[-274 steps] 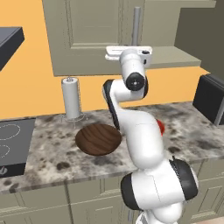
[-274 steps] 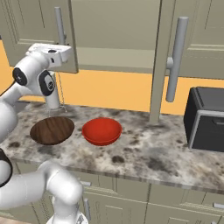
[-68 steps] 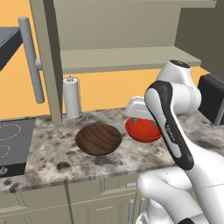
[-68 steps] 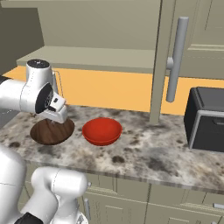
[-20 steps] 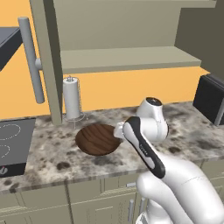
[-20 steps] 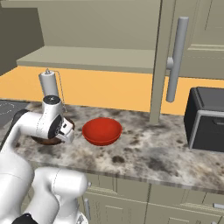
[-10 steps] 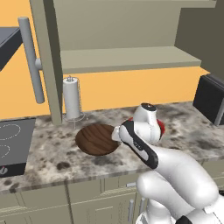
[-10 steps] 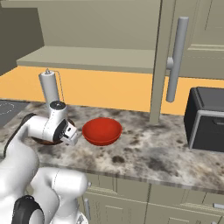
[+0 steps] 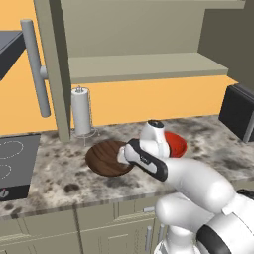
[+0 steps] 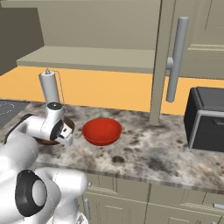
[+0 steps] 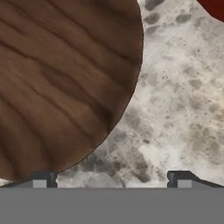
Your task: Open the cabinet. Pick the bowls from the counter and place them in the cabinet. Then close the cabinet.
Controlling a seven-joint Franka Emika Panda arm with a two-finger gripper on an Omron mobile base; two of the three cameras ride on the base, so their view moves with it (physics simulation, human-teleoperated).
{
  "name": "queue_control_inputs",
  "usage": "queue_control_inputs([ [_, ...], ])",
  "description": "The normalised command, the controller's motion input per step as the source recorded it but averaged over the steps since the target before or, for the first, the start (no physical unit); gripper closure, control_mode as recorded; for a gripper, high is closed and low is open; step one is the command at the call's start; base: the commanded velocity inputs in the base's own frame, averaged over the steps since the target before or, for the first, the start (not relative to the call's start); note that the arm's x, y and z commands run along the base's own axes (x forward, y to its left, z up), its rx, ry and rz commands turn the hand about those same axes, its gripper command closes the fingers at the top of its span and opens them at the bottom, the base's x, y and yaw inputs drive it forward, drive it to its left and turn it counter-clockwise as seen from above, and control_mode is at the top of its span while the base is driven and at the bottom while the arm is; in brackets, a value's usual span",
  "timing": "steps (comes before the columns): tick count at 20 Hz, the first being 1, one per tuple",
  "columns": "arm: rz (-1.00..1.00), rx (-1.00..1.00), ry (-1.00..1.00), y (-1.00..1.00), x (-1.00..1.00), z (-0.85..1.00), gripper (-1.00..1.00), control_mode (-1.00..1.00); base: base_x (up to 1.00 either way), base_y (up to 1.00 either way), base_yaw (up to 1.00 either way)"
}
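Hand view gives me the clearest look: the wide dark brown wood-grain bowl fills the upper left and is cut off by the frame on two sides, so I cannot see its far rim. The two-finger gripper shows just its dark tips at the bottom, set wide apart with nothing between them but the speckled grey-brown granite-look counter. The left tip sits right at the bowl's near rim; I cannot tell whether it touches. A sliver of the small glossy red bowl is clipped by the upper right corner, well beyond the right tip.

From the left base camera my own white forearm hides the fingers and covers part of the red bowl; the brown bowl lies just ahead of the hand. In the right base camera the brown bowl is mostly hidden behind the wrist, with the red bowl in full sight beside it.

The large grey-beige wall cabinet stands open, its inner shelf bare, its door with the long grey bar handle swung out.
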Motion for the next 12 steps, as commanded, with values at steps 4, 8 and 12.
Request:
queue_control_inputs([
  [4,0.00,0.00,0.04,0.14,0.10,-0.27,-1.00,-1.00,0.00,0.00,0.00],
  [8,0.00,0.00,0.00,0.12,0.13,-0.24,-1.00,-1.00,0.00,0.00,0.00],
  [12,0.00,0.00,0.00,0.07,0.23,-0.11,-1.00,-1.00,0.00,0.00,0.00],
])
